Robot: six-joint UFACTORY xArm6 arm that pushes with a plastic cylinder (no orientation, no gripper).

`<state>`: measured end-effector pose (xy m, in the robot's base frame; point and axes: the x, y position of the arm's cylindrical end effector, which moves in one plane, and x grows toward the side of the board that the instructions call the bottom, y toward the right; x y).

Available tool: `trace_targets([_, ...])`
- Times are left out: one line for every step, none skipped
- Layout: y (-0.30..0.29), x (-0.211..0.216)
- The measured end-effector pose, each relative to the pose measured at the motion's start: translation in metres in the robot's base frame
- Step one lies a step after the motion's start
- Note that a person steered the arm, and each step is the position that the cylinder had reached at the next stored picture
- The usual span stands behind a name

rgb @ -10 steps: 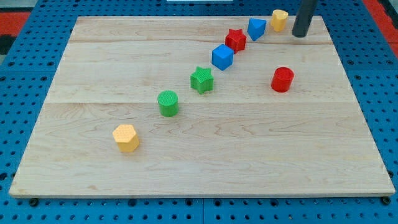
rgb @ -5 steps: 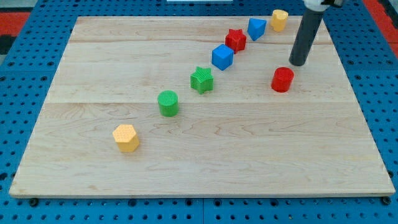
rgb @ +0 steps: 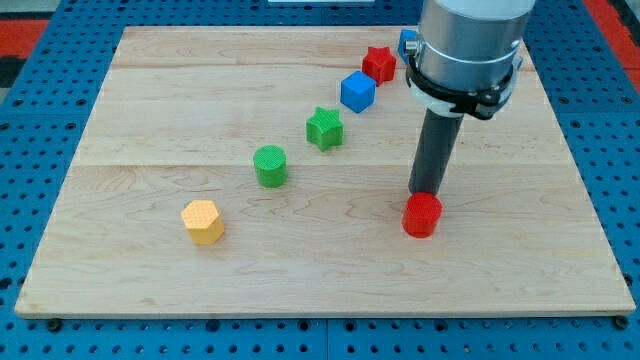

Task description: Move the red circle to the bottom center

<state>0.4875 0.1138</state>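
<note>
The red circle (rgb: pixel 422 215) is a short red cylinder lying on the wooden board (rgb: pixel 150 100), right of centre and in the lower half of the view. My tip (rgb: pixel 427 194) stands right at the circle's upper edge, touching or nearly touching it. The rod rises to the arm's grey wrist (rgb: pixel 468 40) at the view's top right.
A diagonal row of blocks runs from lower left to upper right: yellow hexagon (rgb: pixel 202 221), green circle (rgb: pixel 270 165), green star (rgb: pixel 324 128), blue cube (rgb: pixel 357 92), red star (rgb: pixel 378 63). Another blue block (rgb: pixel 405 41) is mostly hidden behind the wrist.
My tip has moved from the top right down the view onto the red circle and pushed it down and slightly left. The wrist now hides the yellow block at top right.
</note>
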Motion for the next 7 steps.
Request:
trace_targets([0.024,0.009])
trace_targets([-0.004,0.023])
trace_targets([-0.061,0.023])
trace_targets([-0.074,0.040])
trace_targets([-0.074,0.054])
trace_targets([-0.073,0.074])
trace_targets([-0.071,0.094])
